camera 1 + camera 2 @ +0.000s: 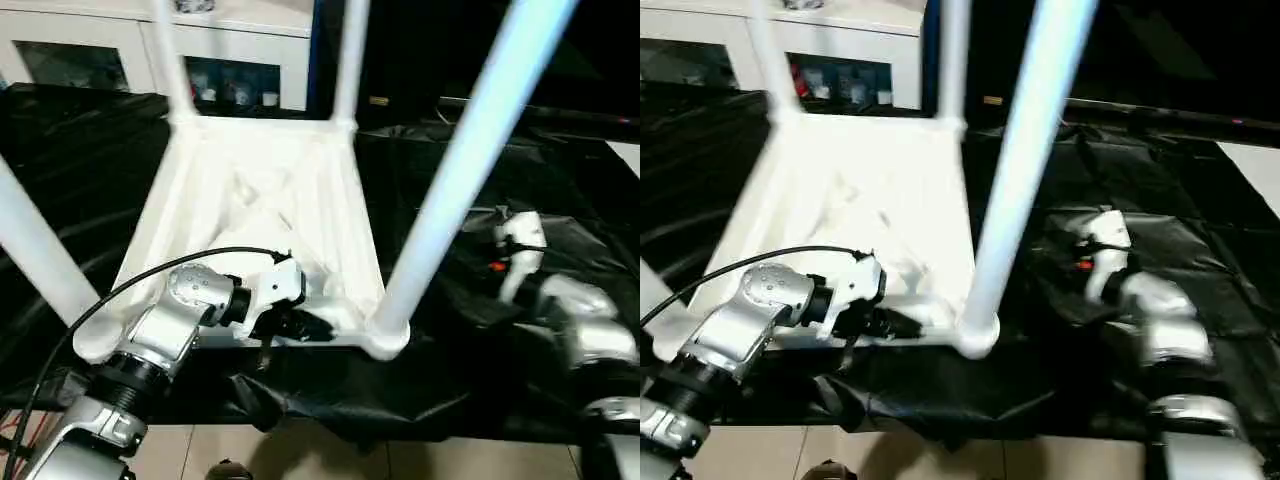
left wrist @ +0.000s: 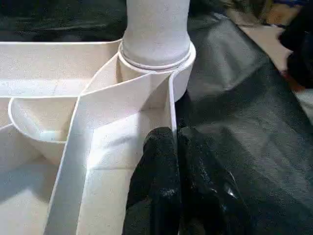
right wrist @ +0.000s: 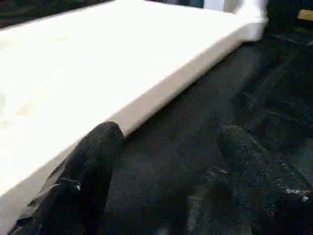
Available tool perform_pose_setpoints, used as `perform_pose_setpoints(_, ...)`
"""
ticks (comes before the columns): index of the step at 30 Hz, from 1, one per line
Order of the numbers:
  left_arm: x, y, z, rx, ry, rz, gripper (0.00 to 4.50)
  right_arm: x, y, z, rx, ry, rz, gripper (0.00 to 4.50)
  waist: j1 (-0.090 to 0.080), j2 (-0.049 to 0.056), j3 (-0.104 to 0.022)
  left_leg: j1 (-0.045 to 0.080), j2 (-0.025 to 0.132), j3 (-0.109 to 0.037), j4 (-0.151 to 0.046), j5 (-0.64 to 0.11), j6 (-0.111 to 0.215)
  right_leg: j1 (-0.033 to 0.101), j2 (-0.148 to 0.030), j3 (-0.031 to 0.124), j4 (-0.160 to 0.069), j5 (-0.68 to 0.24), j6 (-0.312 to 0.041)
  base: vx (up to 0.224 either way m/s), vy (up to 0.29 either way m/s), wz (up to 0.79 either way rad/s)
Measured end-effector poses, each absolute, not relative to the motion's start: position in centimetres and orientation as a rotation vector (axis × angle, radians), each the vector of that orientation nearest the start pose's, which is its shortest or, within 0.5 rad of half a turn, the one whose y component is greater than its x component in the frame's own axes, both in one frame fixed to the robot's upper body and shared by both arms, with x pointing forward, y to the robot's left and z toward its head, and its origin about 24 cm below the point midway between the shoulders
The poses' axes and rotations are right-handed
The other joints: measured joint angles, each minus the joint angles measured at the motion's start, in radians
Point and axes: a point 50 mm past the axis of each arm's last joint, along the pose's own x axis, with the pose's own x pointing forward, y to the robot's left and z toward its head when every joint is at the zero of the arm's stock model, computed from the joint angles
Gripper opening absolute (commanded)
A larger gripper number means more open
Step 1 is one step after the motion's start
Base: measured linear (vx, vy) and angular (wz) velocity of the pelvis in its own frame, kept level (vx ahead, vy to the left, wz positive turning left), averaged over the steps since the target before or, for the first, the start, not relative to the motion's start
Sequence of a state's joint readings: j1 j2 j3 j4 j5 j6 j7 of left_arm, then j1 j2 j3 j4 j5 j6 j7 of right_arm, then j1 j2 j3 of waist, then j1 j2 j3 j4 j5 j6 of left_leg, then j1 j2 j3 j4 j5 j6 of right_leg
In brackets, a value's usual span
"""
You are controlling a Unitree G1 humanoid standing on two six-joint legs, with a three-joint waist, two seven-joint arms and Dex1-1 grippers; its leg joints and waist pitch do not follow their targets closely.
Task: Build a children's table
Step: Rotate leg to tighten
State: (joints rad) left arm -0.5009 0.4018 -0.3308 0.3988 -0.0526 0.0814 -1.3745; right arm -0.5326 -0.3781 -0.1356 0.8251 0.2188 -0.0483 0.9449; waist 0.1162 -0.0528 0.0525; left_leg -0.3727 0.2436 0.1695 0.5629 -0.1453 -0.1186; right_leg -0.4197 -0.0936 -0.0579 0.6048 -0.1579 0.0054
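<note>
The children's table lies upside down on a black cloth, its ribbed white top [image 1: 270,200] facing up. Four white legs stand in the corner sockets; the near right leg [image 1: 470,150] rises tall past my view and the near left leg [image 1: 35,250] leans off the picture's edge. My left gripper [image 1: 300,325] is shut on the top's near rim, just beside the near right socket [image 2: 156,63]; one black finger [image 2: 154,171] lies inside the rim wall and the other outside. My right gripper [image 3: 171,171] stands open and low over the cloth, beside the top's right side edge [image 3: 161,93], touching nothing.
The black cloth [image 1: 560,180] covers the work surface and hangs over its front edge above a tiled floor [image 1: 300,450]. A white cabinet with glass doors [image 1: 100,50] stands behind. A black cable [image 1: 150,275] arcs over my left forearm.
</note>
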Motion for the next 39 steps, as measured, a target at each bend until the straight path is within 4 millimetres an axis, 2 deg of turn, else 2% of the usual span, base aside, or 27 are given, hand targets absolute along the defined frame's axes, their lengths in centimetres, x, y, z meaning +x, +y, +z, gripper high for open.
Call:
perform_pose_setpoints(5, 28.5, 12.5, 5.7, 0.433, 0.359, -1.657, 0.00, 32.7, -20.7, 4.0, 0.038, 0.189, 0.714, 3.50, -0.002, -0.001, 0.001, 0.000, 0.000, 0.000, 0.002, 0.000, 0.000, -0.001, 0.000, 0.001, 0.002, -0.001, 0.002, 0.000, 0.000, 0.00)
perform_pose_setpoints(9, 29.1, 12.9, 5.7, 0.493, 0.300, -1.590, 0.00, 33.0, -19.5, 3.7, 0.073, 0.166, 0.659, 3.50, -0.009, -0.005, 0.002, 0.002, 0.000, 0.000, 0.002, 0.000, 0.000, -0.001, 0.000, 0.002, 0.005, -0.005, 0.008, 0.000, 0.000, 0.00)
perform_pose_setpoints(10, 29.2, 13.0, 5.7, 0.498, 0.294, -1.571, 0.27, 33.1, -19.2, 3.6, 0.092, 0.163, 0.635, 3.57, -0.014, -0.006, 0.002, 0.002, 0.000, 0.000, 0.001, 0.000, 0.000, -0.002, 0.000, 0.002, 0.006, -0.005, 0.008, 0.000, 0.000, 0.00)
perform_pose_setpoints(12, 29.4, 13.3, 5.8, 0.491, 0.277, -1.526, 0.55, 33.3, -19.0, 3.4, 0.117, 0.161, 0.573, 3.59, -0.025, -0.007, 0.003, 0.001, 0.000, 0.000, 0.002, 0.000, 0.000, -0.003, 0.000, 0.003, 0.006, -0.005, 0.008, 0.000, 0.000, 0.00)
perform_pose_setpoints(13, 29.2, 13.5, 6.1, 0.435, 0.233, -1.467, 0.61, 33.4, -19.1, 3.4, 0.130, 0.155, 0.517, 3.59, -0.031, -0.008, 0.003, 0.001, 0.000, 0.001, 0.001, 0.000, 0.000, -0.004, 0.000, 0.003, 0.006, -0.005, 0.008, 0.000, 0.000, 0.00)
perform_pose_setpoints(16, 29.3, 14.5, 7.5, 0.313, 0.098, -1.268, 0.76, 33.6, -19.7, 3.6, 0.163, 0.139, 0.377, 3.76, -0.031, -0.016, 0.003, 0.002, 0.000, 0.000, 0.001, 0.000, -0.001, -0.005, 0.001, 0.004, 0.007, -0.005, 0.008, 0.000, 0.000, 0.00)
perform_pose_setpoints(20, 29.0, 16.5, 8.5, 0.167, -0.045, -0.956, 1.04, 32.3, -18.8, 3.4, 0.151, 0.110, 0.361, 4.03, -0.028, -0.027, 0.003, 0.001, 0.000, 0.000, 0.001, 0.000, -0.001, -0.005, 0.001, 0.004, 0.006, -0.007, 0.011, 0.000, 0.000, 0.00)
perform_pose_setpoints(22, 28.7, 17.1, 8.7, 0.116, -0.076, -0.837, 1.26, 31.8, -18.6, 3.3, 0.134, 0.100, 0.327, 4.25, -0.027, -0.029, 0.003, 0.000, 0.000, 0.001, 0.002, 0.000, -0.001, -0.005, 0.001, 0.005, 0.004, -0.007, 0.011, 0.000, 0.000, 0.00)
perform_pose_setpoints(23, 28.5, 17.6, 8.8, 0.070, -0.105, -0.715, 1.40, 31.4, -18.7, 3.5, 0.115, 0.084, 0.286, 4.38, -0.026, -0.030, 0.003, -0.001, -0.001, 0.001, 0.003, 0.000, 0.000, -0.005, 0.001, 0.007, 0.004, -0.007, 0.011, 0.000, 0.000, 0.00)
perform_pose_setpoints(25, 28.3, 18.7, 9.1, 0.046, -0.125, -0.570, 1.44, 31.4, -18.9, 4.1, 0.113, 0.066, 0.224, 4.45, -0.027, -0.030, 0.003, 0.000, -0.002, 0.002, 0.003, 0.000, 0.000, -0.005, 0.002, 0.010, 0.004, -0.009, 0.014, 0.000, 0.000, 0.00)
perform_pose_setpoints(26, 28.0, 19.4, 9.2, 0.064, -0.107, -0.452, 1.64, 31.2, -19.0, 4.4, 0.094, 0.075, 0.178, 4.50, -0.028, -0.029, 0.003, 0.000, -0.002, 0.001, 0.002, 0.000, 0.000, -0.005, 0.003, 0.011, 0.004, -0.009, 0.014, 0.000, 0.000, 0.00)
perform_pose_setpoints(28, 27.4, 20.2, 9.0, 0.103, -0.054, -0.312, 1.77, 30.8, -19.3, 4.5, 0.057, 0.084, 0.132, 4.50, -0.029, -0.029, 0.003, 0.002, -0.002, 0.001, 0.002, 0.000, -0.001, -0.002, 0.004, 0.012, 0.005, -0.010, 0.017, 0.000, 0.000, 0.00)
perform_pose_setpoints(31, 25.4, 20.8, 7.5, 0.105, 0.016, -0.236, 1.77, 29.4, -18.7, 4.4, 0.044, 0.069, 0.159, 4.50, -0.031, -0.028, 0.002, 0.003, -0.002, 0.001, 0.001, 0.000, -0.001, -0.002, 0.004, 0.013, 0.004, -0.012, 0.019, 0.000, 0.000, 0.00)
perform_pose_setpoints(34, 23.9, 20.5, 6.1, 0.073, 0.038, -0.176, 1.77, 27.8, -17.9, 3.4, 0.085, 0.126, 0.201, 4.50, -0.031, -0.028, 0.002, 0.000, -0.002, -0.001, 0.001, 0.000, 0.000, -0.003, 0.006, 0.013, 0.001, -0.012, 0.019, 0.000, 0.000, 0.00)
perform_pose_setpoints(39, 22.9, 20.3, 6.6, 0.077, -0.027, -0.115, 1.77, 26.1, -16.6, 3.0, 0.030, 0.128, 0.307, 4.50, -0.032, -0.028, 0.002, 0.000, -0.001, -0.003, -0.001, -0.001, 0.000, 0.000, 0.009, 0.014, -0.007, -0.011, 0.019, 0.000, 0.000, 0.00)
